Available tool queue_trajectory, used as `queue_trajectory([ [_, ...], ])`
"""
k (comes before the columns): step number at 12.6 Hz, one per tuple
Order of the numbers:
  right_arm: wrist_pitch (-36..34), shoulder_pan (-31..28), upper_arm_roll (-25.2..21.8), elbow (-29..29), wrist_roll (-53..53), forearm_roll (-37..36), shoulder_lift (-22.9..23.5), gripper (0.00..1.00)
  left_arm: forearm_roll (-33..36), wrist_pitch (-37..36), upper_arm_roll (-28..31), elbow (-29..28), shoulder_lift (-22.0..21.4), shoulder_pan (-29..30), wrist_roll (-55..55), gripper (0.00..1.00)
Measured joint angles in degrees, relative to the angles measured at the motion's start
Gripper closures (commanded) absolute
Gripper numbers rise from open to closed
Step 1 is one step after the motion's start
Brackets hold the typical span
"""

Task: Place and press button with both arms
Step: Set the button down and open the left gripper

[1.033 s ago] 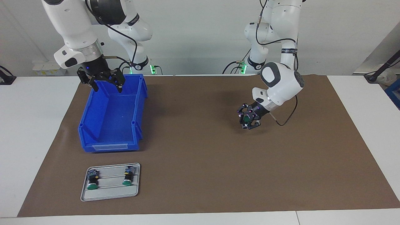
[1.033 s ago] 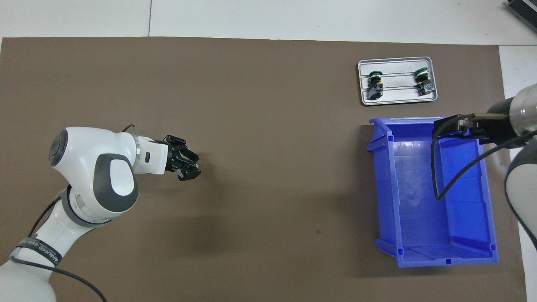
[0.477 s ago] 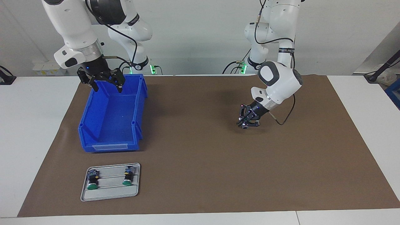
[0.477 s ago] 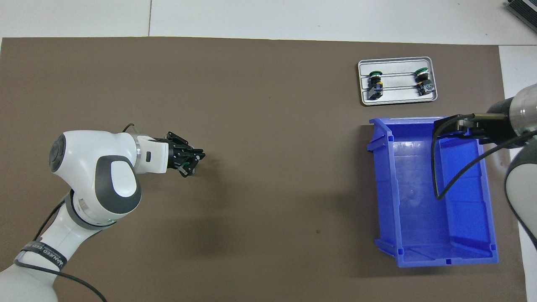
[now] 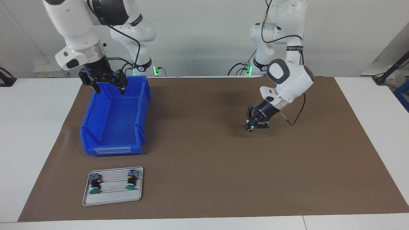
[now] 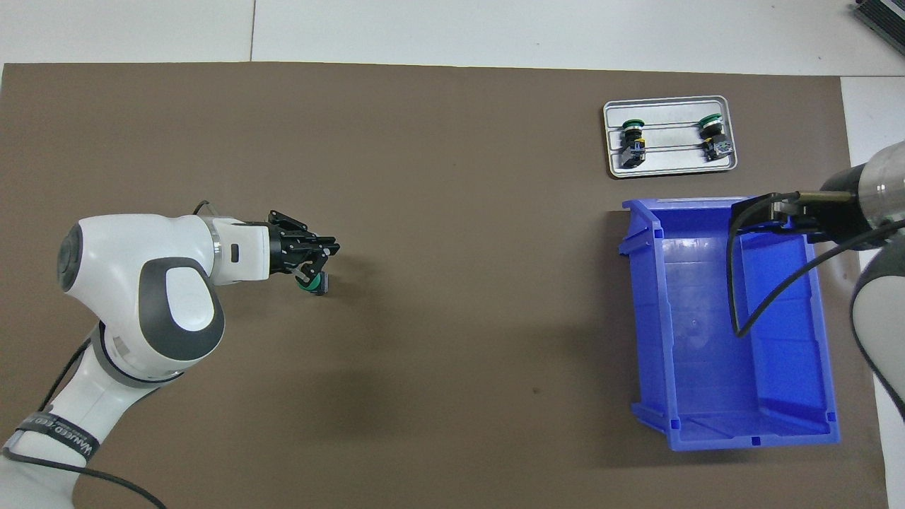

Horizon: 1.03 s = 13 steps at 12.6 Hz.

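The button [image 6: 316, 283] (round green cap, black barrel) is clamped in the left gripper [image 5: 254, 122] low over the brown mat [image 5: 207, 153], toward the left arm's end. The right gripper [image 5: 108, 85], fingers spread, hangs over the glossy blue plastic bin [image 5: 96, 127]. Two matching buttons [image 5: 94, 184] lie on a ribbed grey metal tray [image 5: 111, 197].

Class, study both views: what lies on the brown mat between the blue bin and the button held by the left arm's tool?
Nothing: in the overhead view, only bare mat separates the button from the blue bin.

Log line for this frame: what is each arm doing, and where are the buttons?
left pincer: shut on button, low over mat | right pincer: open, over blue bin, waiting | grey tray: two buttons
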Motion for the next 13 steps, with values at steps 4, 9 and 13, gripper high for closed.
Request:
queue_trajectory([
  [4, 0.00, 0.00, 0.00, -0.01, 0.00, 0.00, 0.00, 0.00, -0.04, -0.17, 0.72, 0.04, -3.68, 1.04, -6.34, 1.00],
  [9, 0.00, 0.00, 0.00, -0.01, 0.00, 0.00, 0.00, 0.00, 0.40, -1.51, 0.84, -1.03, -5.90, 1.97, -11.12, 1.00],
  [13, 0.01, 0.00, 0.00, -0.02, 0.00, 0.00, 0.00, 0.00, 8.46, -1.62, 0.41, 0.73, -5.91, 1.90, -25.43, 1.00],
])
